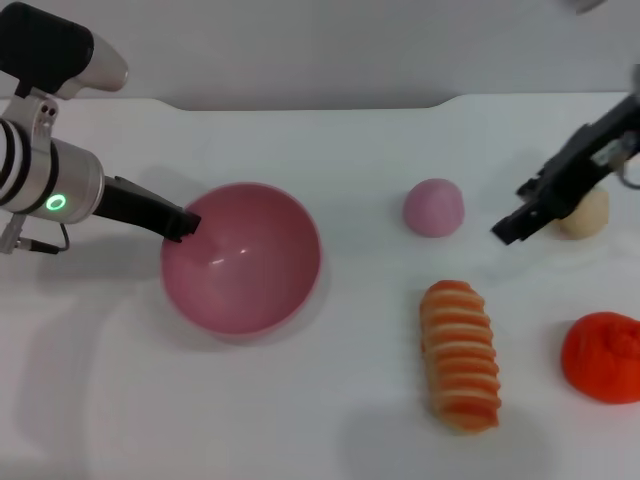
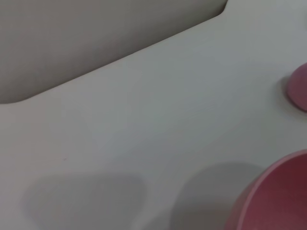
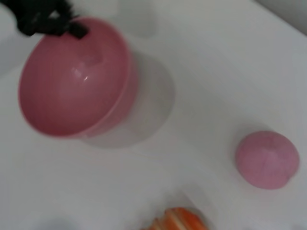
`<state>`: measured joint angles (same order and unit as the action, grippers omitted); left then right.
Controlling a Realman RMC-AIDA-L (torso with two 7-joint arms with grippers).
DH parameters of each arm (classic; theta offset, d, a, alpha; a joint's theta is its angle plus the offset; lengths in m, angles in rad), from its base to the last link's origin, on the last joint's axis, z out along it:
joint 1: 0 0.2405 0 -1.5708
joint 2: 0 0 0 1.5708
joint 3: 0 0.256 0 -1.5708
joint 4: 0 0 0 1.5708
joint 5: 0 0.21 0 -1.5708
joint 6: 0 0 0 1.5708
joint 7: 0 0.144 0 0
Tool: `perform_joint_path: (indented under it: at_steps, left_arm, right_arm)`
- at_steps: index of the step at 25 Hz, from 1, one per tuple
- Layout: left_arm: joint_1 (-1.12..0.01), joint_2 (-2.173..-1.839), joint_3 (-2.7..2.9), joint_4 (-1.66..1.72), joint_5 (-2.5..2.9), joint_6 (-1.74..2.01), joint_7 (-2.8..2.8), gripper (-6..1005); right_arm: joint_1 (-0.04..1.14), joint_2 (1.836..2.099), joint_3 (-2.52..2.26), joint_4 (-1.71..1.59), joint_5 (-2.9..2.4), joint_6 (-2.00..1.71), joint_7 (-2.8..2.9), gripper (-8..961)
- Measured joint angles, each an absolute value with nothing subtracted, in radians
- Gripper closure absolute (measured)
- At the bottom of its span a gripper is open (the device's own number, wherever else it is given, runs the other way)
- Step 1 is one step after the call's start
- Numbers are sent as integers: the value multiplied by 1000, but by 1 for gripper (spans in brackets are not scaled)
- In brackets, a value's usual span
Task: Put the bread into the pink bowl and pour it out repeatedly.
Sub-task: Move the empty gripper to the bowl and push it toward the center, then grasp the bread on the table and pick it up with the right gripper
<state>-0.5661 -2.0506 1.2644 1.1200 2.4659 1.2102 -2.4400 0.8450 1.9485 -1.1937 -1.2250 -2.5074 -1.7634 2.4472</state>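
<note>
While pinching the far-left rim of the pink bowl (image 1: 245, 262) with fingers pressed together on the wall, left gripper (image 1: 186, 222) at the bowl's left edge, bowl upright on the white table (image 1: 330, 400) with nothing showing inside. Lying flat on the table to the right of the bowl and well apart from it, striped side up: the bread (image 1: 459, 354), with a small pink ball (image 1: 434, 207) beyond it, a red-orange lump (image 1: 602, 356) to its right and a beige lump (image 1: 588, 214) at the far right. Hovering above the table between ball and beige lump, holding nothing: right gripper (image 1: 512, 226), partly open.
</note>
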Motion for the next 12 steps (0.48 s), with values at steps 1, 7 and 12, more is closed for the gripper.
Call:
perform_joint_path:
  at_steps: [1,7,12]
  left_arm:
    - [-566,-2051,1266,1120,2466,1210,-2440,953]
    - [-565,-2054,1269,1114,2464,1202,-2429,953]
    - [-559,-2055,1270,1114,2459,1200,-2427,953]
  right_arm:
    - [858,1964,-1215,-1231,-2532,-1766,2447,371]
    - [874,2074,-1325,-1235,-2645,-1742,2427,378]
    - [868,2078,-1420,-1149,-2577,-1696,2453,384]
